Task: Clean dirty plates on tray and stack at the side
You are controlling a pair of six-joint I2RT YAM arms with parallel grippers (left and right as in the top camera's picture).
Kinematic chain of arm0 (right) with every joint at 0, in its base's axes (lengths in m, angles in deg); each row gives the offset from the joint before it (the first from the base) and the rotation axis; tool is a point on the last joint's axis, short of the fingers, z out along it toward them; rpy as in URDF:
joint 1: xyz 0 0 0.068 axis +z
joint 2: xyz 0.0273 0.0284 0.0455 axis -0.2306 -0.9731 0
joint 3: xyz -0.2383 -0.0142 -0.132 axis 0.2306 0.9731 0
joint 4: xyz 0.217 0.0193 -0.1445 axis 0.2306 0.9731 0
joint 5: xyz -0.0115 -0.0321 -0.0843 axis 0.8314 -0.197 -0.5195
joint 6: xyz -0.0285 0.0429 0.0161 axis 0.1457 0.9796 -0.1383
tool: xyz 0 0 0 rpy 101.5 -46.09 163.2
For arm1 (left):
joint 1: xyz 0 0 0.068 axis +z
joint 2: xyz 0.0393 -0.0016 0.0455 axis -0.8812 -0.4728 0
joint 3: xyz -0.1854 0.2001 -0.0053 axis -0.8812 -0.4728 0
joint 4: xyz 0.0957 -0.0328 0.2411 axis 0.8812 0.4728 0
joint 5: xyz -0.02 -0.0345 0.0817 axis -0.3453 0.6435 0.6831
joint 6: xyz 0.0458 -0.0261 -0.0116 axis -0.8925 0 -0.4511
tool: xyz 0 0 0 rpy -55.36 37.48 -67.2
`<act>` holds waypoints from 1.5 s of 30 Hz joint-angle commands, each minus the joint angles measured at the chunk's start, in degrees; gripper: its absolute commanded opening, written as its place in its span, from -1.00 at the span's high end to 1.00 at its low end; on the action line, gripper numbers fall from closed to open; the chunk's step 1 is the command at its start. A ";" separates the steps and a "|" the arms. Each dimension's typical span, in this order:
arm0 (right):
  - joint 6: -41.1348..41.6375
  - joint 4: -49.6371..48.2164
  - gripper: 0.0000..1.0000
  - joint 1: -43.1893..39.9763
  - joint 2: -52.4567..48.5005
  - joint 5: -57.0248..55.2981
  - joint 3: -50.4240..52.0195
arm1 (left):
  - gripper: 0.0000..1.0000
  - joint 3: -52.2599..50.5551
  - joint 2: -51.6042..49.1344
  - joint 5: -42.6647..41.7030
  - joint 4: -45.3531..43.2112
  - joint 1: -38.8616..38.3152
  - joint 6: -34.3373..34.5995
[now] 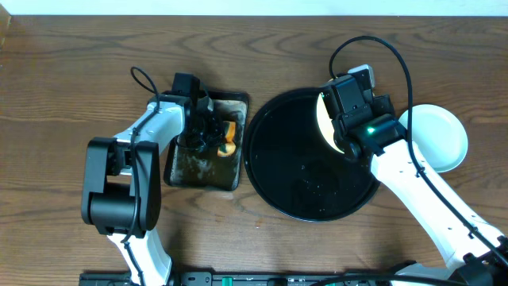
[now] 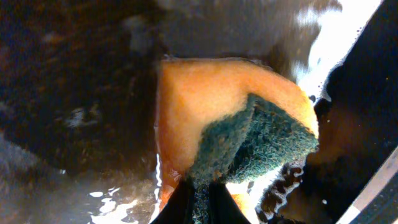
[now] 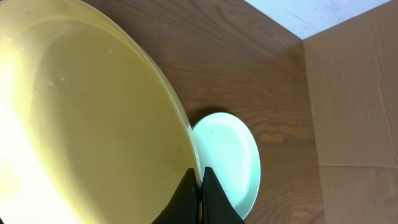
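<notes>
My right gripper point(image 3: 200, 177) is shut on the rim of the pale yellow plate point(image 3: 87, 124) and holds it tilted on edge. In the overhead view the plate point(image 1: 324, 119) is over the upper right rim of the black tray point(image 1: 270, 175), under my right wrist point(image 1: 349, 107). No sauce shows on its visible face. A mint-green plate point(image 1: 435, 139) lies on the table right of the tray, and it also shows in the right wrist view point(image 3: 227, 155). My left gripper point(image 2: 199, 193) is shut on the green pad corner of an orange sponge point(image 2: 211, 106).
The wet metal pan point(image 1: 198, 171) with brown water sits left of the tray; the sponge point(image 1: 228, 133) and left gripper point(image 1: 213, 131) are inside it. A cardboard surface point(image 3: 354, 93) lies beyond the table's right side. The tray's black surface holds water drops.
</notes>
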 commanded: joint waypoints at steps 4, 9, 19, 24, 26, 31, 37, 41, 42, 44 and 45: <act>0.83 0.04 0.98 -0.09 1.07 -0.79 -0.09 | 0.85 -0.81 3.74 2.62 0.57 1.07 -3.26; 1.05 0.07 0.98 -0.09 1.07 -0.81 -0.09 | 0.85 -0.81 11.47 14.86 3.28 1.01 -4.15; 8.13 -0.07 0.98 -0.59 1.07 3.61 -0.09 | 0.85 -3.69 11.78 19.39 2.58 0.96 -8.83; 7.21 -0.17 0.98 -0.96 1.07 2.45 -0.09 | 0.83 -6.05 10.01 19.37 0.79 0.96 -8.83; 7.21 -0.17 0.98 -1.09 1.07 1.40 -0.09 | 0.66 -6.19 9.38 19.37 0.87 0.96 -8.83; 7.21 -0.11 0.98 -1.20 1.07 -3.78 -0.09 | 0.10 -6.10 9.92 19.30 0.90 0.96 -8.83; 7.23 -0.07 0.98 -1.20 1.07 -11.89 -0.09 | -0.11 -6.10 13.90 19.32 1.16 0.96 -8.76; 7.23 -0.24 0.98 -1.22 1.07 -15.23 -0.09 | -0.21 -6.10 20.00 19.39 1.36 0.96 -8.79; 7.23 -0.26 0.98 -1.20 1.07 -15.45 -0.09 | -0.25 -6.10 21.51 19.39 1.36 0.96 -8.79; 6.58 -0.85 0.98 -1.20 1.07 -15.39 -0.09 | -0.28 -6.10 25.92 19.39 1.60 0.96 -8.79; 5.88 -1.05 0.98 -1.20 1.07 -15.43 -0.09 | -0.28 -6.10 26.99 19.39 1.70 0.96 -8.79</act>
